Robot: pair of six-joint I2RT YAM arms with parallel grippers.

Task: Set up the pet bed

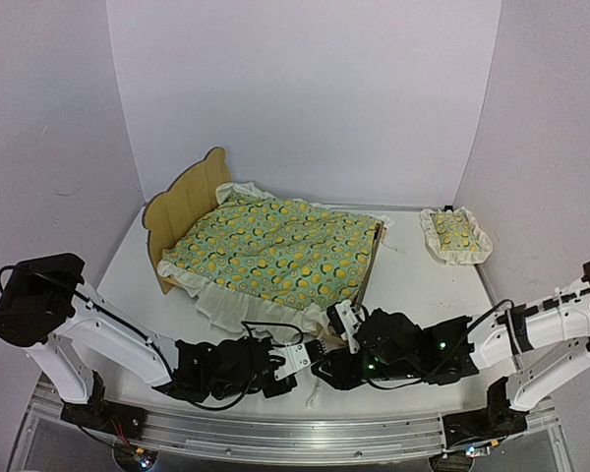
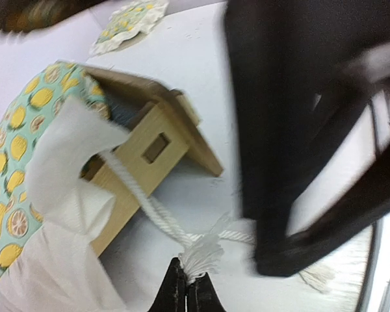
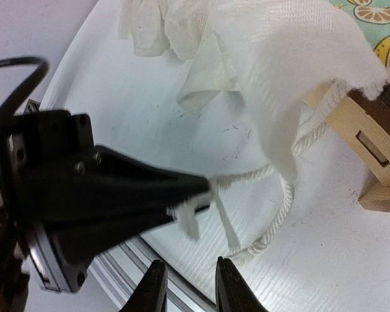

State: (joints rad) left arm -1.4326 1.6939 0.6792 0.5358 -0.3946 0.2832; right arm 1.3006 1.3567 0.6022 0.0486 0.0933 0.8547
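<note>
blanket (image 1: pixel 275 251) already covers pet bed (image 1: pixel 187 211); pillow (image 1: pixel 454 234) not placed yet (sits apart on bench (image 1: pixel 413 285)). left gripper (image 2: pixel 186 278) pinched shut on rope (image 2: pixel 156 214), right gripper (image 3: pixel 190 270) narrowly open w/ nothing held.

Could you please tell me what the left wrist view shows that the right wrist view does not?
Only the left wrist view: the small ruffled pillow lying on the table beyond the pet bed. Both: the right gripper, jaws apart with nothing between them; the left gripper shut on the frayed end of the white rope, which runs to the bed's wooden foot corner, and the lemon-print blanket.
</note>
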